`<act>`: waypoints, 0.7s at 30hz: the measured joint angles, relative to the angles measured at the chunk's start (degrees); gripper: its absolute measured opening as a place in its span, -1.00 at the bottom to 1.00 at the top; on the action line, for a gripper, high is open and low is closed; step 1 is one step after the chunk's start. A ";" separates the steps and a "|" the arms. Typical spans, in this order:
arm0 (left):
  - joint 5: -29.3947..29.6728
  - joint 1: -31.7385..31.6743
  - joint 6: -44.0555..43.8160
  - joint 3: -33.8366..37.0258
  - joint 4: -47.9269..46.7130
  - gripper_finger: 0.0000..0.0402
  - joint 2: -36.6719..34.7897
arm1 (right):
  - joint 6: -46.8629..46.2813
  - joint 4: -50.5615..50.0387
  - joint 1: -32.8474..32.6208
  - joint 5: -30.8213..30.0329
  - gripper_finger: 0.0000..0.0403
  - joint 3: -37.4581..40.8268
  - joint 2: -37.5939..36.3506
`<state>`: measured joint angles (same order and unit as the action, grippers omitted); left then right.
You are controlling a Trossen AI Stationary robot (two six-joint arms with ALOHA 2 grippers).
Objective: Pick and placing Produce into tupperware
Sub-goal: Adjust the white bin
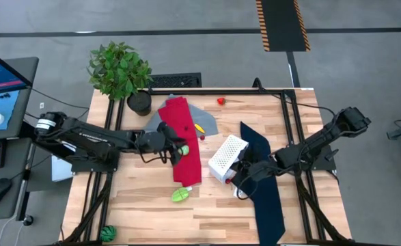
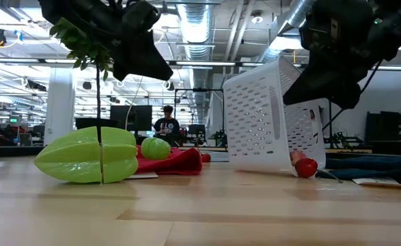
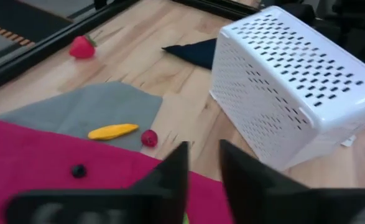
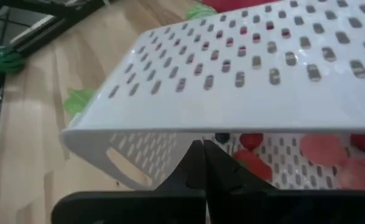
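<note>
Low view shows nearest a green star-shaped toy fruit (image 2: 87, 156) lying on the wooden table (image 2: 200, 212), and behind it a small green ball-shaped fruit (image 2: 155, 148) resting on the red cloth (image 2: 176, 162). Farther right the white tub (image 2: 265, 123) stands tilted on its side, one edge lifted off the table, with a red toy piece (image 2: 305, 167) at its lower corner. From the high view, the right arm reaches in from the right side and its right gripper (image 1: 240, 179) is at the tub's near edge; in the right wrist view its fingers (image 4: 188, 174) are pressed together on the tub's rim, so this claw holds the tub. The left arm stretches in from the left, and the left gripper (image 1: 175, 152) hangs over the red cloth at the green ball; its claw is narrow, with only a small gap, and I cannot tell if it grips the ball. Loose produce I count on the table: one star fruit, one green ball, one yellow piece (image 3: 112, 131), one small red berry (image 3: 148, 138), one dark berry, one red piece at the tub's corner, one striped green ball at the near left corner, one strawberry (image 1: 221, 101) at the far edge. One navy cloth (image 1: 265, 184) lies under the right arm.
</note>
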<state>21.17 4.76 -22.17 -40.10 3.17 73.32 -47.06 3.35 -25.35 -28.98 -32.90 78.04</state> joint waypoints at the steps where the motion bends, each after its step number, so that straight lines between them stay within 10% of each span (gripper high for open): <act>1: -0.11 -0.23 0.01 0.00 0.13 -0.82 0.00 | -0.69 -1.21 0.01 -0.01 -0.95 -0.35 0.00; 21: -15.53 -6.23 -0.87 -6.55 5.67 -1.00 18.63 | -8.91 -15.78 -0.30 0.84 -0.95 -6.48 -0.02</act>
<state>5.64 -1.47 -23.04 -46.65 8.83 91.95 -55.97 -12.44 -25.65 -28.14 -39.37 78.02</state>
